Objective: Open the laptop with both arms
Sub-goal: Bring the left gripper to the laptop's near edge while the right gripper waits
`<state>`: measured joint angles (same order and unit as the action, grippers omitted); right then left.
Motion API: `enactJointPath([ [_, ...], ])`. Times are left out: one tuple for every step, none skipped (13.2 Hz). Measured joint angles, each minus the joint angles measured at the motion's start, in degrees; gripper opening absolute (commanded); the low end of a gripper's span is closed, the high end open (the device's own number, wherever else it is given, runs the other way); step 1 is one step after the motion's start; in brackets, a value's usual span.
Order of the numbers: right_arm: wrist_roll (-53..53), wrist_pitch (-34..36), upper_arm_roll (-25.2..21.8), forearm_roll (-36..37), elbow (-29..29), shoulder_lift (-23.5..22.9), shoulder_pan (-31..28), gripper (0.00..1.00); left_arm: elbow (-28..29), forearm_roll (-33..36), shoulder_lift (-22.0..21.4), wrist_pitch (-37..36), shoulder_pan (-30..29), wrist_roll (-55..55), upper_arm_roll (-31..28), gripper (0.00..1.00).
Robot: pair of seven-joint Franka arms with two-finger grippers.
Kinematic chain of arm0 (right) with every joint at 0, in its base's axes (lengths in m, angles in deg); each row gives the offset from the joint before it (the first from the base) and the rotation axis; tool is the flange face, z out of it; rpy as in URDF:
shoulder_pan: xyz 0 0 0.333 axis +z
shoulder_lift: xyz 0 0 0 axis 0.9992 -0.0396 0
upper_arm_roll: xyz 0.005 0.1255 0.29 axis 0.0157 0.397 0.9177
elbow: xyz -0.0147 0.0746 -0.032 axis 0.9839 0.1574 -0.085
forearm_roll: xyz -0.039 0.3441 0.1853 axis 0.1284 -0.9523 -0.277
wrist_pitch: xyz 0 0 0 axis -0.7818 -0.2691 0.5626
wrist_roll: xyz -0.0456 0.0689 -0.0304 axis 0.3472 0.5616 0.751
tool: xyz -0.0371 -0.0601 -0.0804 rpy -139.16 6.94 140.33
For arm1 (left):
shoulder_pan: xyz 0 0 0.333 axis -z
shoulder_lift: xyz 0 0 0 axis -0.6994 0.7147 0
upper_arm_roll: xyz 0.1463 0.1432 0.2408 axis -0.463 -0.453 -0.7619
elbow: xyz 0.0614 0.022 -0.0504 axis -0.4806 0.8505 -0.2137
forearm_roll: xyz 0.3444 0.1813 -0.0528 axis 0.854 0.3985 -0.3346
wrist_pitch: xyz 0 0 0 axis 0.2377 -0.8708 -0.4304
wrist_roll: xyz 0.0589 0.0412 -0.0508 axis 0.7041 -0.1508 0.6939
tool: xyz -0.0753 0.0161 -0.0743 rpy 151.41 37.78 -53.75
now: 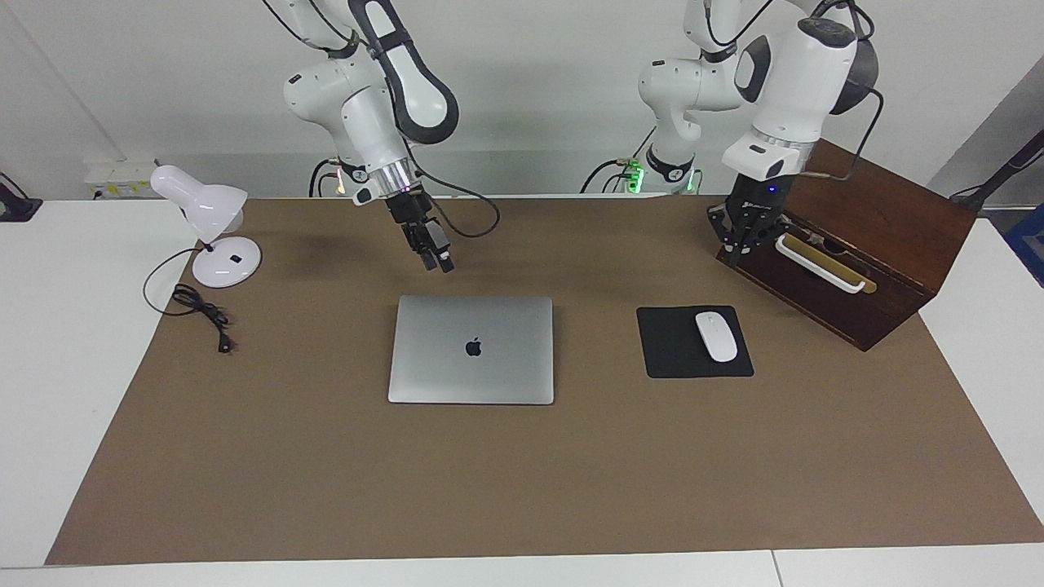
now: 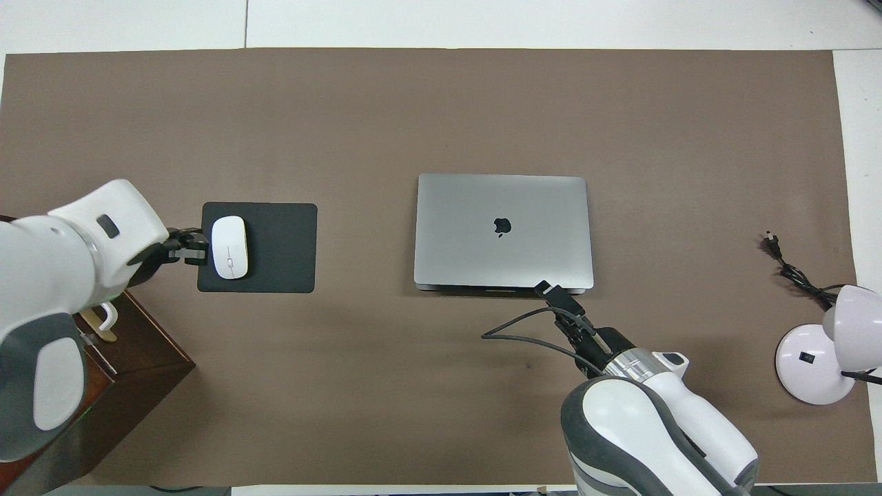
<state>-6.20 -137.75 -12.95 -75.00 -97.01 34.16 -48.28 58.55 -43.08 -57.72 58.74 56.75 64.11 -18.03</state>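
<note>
Slim silver-grey metal laptop point(image 1: 471, 349) flat and closed mid-mat. White computer mouse point(image 1: 716, 336) on black mouse pad point(image 1: 677, 350) beside it; dark wooden box point(image 1: 864, 244) and white desk lamp point(image 1: 204, 228) at the ends. Left gripper point(image 1: 732, 259) fingertips together, empty, raised by the box. Right gripper point(image 1: 441, 264) raised over the mat, spread unclear.

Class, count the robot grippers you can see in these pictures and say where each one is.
2. The right gripper hangs above the brown mat just robot-side of the closed laptop. The left gripper hangs by the wooden box, above the mat. None looks hidden.
</note>
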Motion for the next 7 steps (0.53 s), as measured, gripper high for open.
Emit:
enactJointPath([
  [0.0, 0.0, 0.0, 0.0, 0.0, 0.0, 0.0, 1.00, 3.3, 0.0, -1.5, 3.4, 1.4, 0.0, 0.0, 0.00],
  [0.0, 0.0, 0.0, 0.0, -0.1, 0.0, 0.0, 1.00, 6.2, 0.0, -2.7, 6.6, 2.9, 0.0, 0.0, 0.00],
  [0.0, 0.0, 0.0, 0.0, -0.3, -0.1, 0.0, 1.00, 8.6, 0.0, -3.6, 9.3, 4.4, 0.1, 0.0, 0.00],
  [0.0, 0.0, 0.0, -0.1, -0.4, -0.2, 0.0, 1.00, 10.4, -0.1, -4.1, 11.6, 5.6, 0.1, 0.1, 0.00],
  [0.0, 0.0, 0.0, -0.1, -0.4, -0.4, 0.0, 1.00, 11.9, -0.1, -4.3, 14.0, 6.7, 0.1, 0.0, 0.00],
  [0.0, 0.0, 0.0, -0.1, -0.4, -0.8, 0.0, 1.00, 13.5, -0.1, -4.4, 16.8, 7.8, 0.2, 0.1, 0.00],
  [0.0, 0.0, 0.0, -0.1, -0.3, -1.4, 0.0, 1.00, 15.2, -0.1, -4.3, 19.8, 9.0, 0.7, 0.1, 0.00],
])
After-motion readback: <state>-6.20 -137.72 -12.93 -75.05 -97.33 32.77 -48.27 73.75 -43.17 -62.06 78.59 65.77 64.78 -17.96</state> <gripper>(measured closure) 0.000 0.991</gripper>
